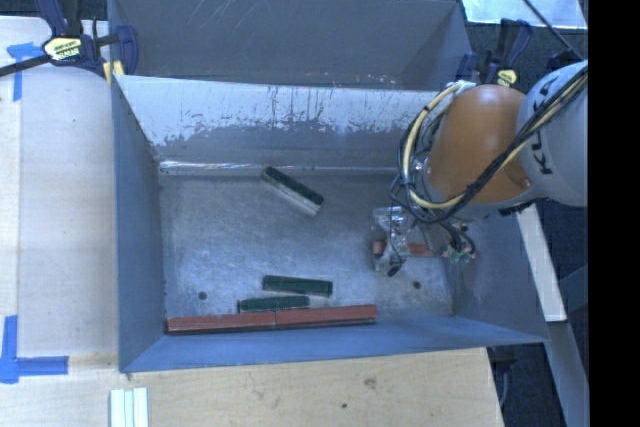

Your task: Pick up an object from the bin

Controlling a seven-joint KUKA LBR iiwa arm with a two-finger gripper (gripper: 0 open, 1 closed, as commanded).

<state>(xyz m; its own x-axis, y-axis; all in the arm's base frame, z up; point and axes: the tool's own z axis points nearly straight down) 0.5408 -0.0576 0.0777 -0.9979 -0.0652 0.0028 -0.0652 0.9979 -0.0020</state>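
The hand (393, 250) hangs low over the right part of the bin (138, 215), close to the floor and near the right wall. Above it sit the arm's orange cover (480, 150) and looped cables (415, 165). I cannot tell whether the hand is clenched or released, and nothing can be made out as grasped in it. A red-brown block lies under it, showing on both sides of the fingers.

The other things that can clearly be picked lie well apart from the hand:
- A grey-green block (293, 189) lies tilted in the upper middle of the floor.
- An upper dark green bar (297, 286) and a lower dark green bar (273, 303) lie at lower centre.
- Two long red-brown strips lie end to end along the front wall, just below the bars.

As I judge it, the main risk is that the hand closes on bare floor beside the red-brown block under it. The right wall is also close, so a further descent or a sideways shift could scrape the metal. The flat bars look thin and lie close together. A grasp there could slide off one, or drag its neighbour against the strips.
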